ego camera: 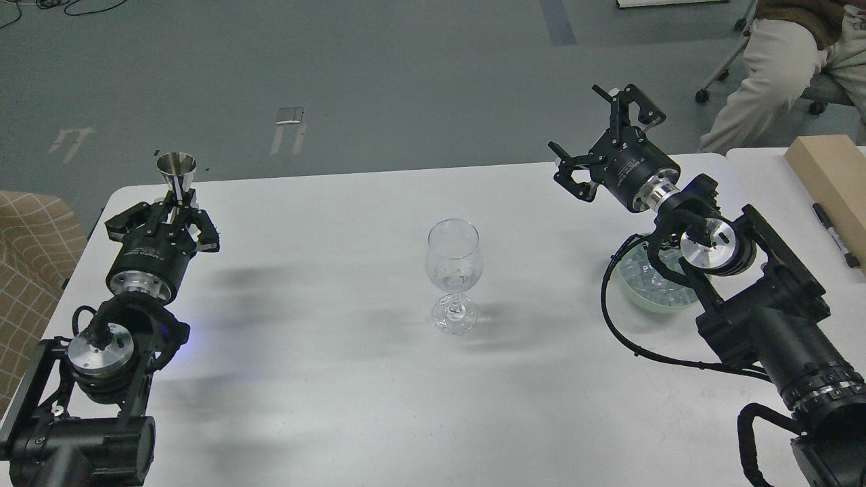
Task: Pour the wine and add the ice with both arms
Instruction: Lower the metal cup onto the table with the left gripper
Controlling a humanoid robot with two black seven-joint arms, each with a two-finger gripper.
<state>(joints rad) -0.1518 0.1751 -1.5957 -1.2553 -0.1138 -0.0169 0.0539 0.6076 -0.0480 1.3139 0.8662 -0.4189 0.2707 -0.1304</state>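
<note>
— Steel, that little cone at the left of the frame: what is it doing there?

— That is a metal jigger (176,170), clamped by its narrow waist in my left gripper (164,218), mouth up. Upright is presumably how it keeps whatever measure it carries from spilling; I cannot see into it.

— And your other hand?

— My right gripper (604,145) hangs at the upper right with its fingers spread wide, grasping nothing. I judge it is free for the ice.

— Where is the ice?

— Clear cubes of ice (648,281) lie in a pale green bowl (666,303) at right of centre, partly hidden behind my right arm's wrist.

— The glass?

— A stemmed wine glass (453,274) stands upright mid-frame on the white table (352,379), between both arms and well apart from each, so either can reach it. Something glassy shows low in its bowl, maybe cubes; I cannot tell.

— Any wine in it?

— No colour shows.
</note>
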